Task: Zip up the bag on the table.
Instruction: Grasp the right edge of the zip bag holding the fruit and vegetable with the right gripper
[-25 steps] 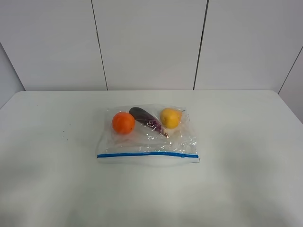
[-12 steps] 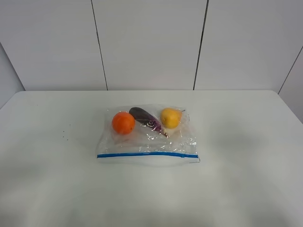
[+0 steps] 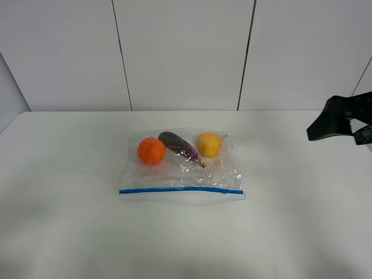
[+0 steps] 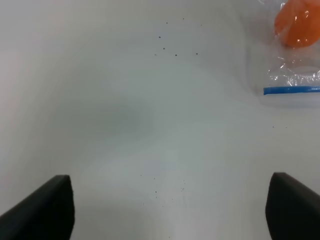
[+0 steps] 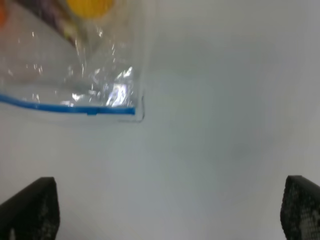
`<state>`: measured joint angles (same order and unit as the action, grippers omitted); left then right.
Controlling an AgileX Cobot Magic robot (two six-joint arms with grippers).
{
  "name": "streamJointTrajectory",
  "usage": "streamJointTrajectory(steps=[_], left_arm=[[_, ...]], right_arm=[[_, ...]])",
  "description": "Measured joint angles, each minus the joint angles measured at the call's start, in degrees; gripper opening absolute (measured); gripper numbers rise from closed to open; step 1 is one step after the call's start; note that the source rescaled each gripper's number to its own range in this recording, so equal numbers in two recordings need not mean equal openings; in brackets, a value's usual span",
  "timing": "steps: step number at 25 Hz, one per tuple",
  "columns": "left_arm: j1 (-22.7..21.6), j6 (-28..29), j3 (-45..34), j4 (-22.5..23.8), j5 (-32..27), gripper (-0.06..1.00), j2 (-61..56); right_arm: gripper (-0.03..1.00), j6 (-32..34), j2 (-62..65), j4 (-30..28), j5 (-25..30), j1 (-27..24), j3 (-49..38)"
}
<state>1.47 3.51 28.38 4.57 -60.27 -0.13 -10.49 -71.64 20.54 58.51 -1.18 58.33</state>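
The bag (image 3: 180, 168) lies flat in the middle of the table (image 3: 70, 221). It is clear and crinkly, with its blue zip strip (image 3: 181, 190) along the near edge. An orange (image 3: 151, 150), a purple vegetable (image 3: 179, 145) and a yellow fruit (image 3: 209, 145) show through it. My right gripper (image 3: 336, 119) hovers at the far right, well apart from the bag. In the right wrist view it (image 5: 166, 210) is open and empty, with the bag's right corner (image 5: 75, 65) ahead. My left gripper (image 4: 170, 210) is open and empty over bare table, with the bag's left corner (image 4: 295, 75) ahead.
A pale panelled wall (image 3: 180, 52) stands behind the table's far edge. A few small dark specks (image 4: 170, 47) dot the tabletop left of the bag.
My right gripper has come into the exterior high view at the right edge. The bag has not moved.
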Motion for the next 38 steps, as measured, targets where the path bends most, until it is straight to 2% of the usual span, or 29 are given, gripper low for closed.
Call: streamJointTrajectory(steps=[6, 9, 12, 15, 19, 23, 28, 38], left_arm=[[0.0, 0.0, 0.0, 0.0, 0.0, 0.95, 0.0], [0.0, 0.0, 0.0, 0.0, 0.0, 0.95, 0.0], [0.0, 0.0, 0.0, 0.0, 0.0, 0.95, 0.0], [0.0, 0.0, 0.0, 0.0, 0.0, 0.95, 0.0], [0.0, 0.0, 0.0, 0.0, 0.0, 0.95, 0.0], [0.0, 0.0, 0.0, 0.0, 0.0, 0.95, 0.0], [0.0, 0.0, 0.0, 0.0, 0.0, 0.95, 0.0], [0.0, 0.0, 0.0, 0.0, 0.0, 0.95, 0.0]], right_arm=[[1.0, -10.99, -15.54, 8.36, -3.32, 0.0, 0.15], [1.0, -17.04, -21.81, 14.79, -5.61, 0.0, 0.15], [1.0, -24.91, -26.87, 23.67, -7.07, 0.0, 0.17], [1.0, -31.62, -31.65, 30.36, -7.12, 0.0, 0.17], [1.0, -38.95, -37.58, 35.36, -7.14, 0.0, 0.17], [1.0, -47.56, -42.08, 41.08, -3.95, 0.0, 0.22], [1.0, -53.5, -45.02, 44.57, -1.62, 0.0, 0.24], [1.0, -57.06, -47.19, 45.27, -2.84, 0.0, 0.42]])
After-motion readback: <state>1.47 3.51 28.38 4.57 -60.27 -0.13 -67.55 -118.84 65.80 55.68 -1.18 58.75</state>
